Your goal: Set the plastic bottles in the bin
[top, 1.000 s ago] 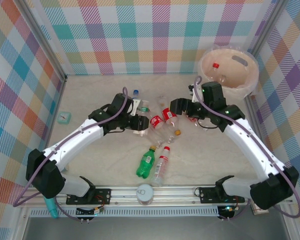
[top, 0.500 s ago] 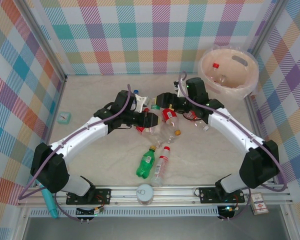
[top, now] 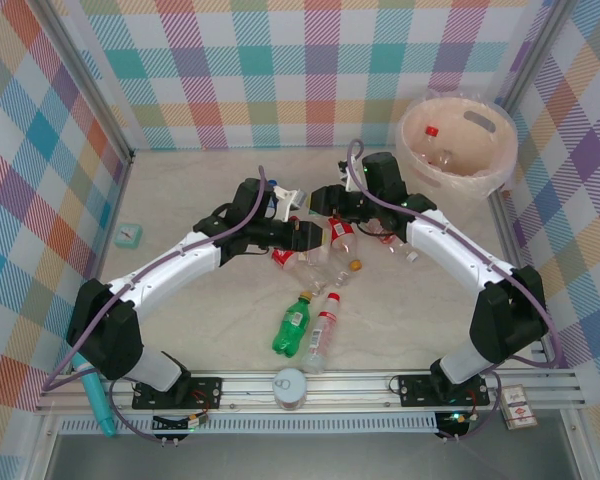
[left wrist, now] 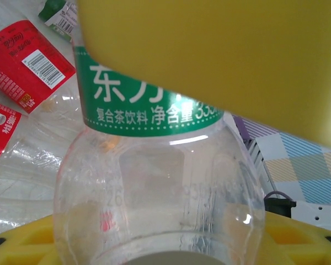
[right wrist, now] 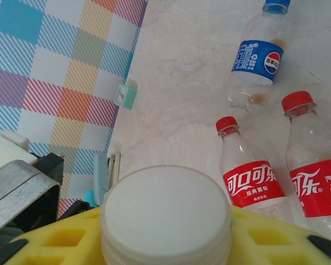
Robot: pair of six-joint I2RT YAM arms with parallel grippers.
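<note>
Top external view, near edge of the counter (top: 410, 320): a round can top (top: 291, 385) lies by the rail. Just beyond it, a green bottle (top: 293, 325) and a red-labelled bottle (top: 322, 337) lie side by side.

Mid-counter: an orange-capped bottle (top: 340, 270) lies beside a cluster of red-labelled bottles (top: 338, 232). The left tool (top: 313, 236) sits over this cluster. In the left wrist view, a clear green-labelled bottle (left wrist: 154, 182) sits between the left pads (left wrist: 209, 55), one to its left and one to its right, both against it. The tool grips this bottle.

Just beyond is the right tool (top: 322, 200). In the right wrist view, a white cap (right wrist: 165, 212) rests against the right pad (right wrist: 265, 237). Whether the jaws clamp it cannot be told. Past the cap lie two red-capped bottles (right wrist: 248, 176) and a blue-capped bottle (right wrist: 256, 63).

Far right corner: the bin (top: 475, 180) holds one bottle with a red cap (top: 432, 133).
</note>
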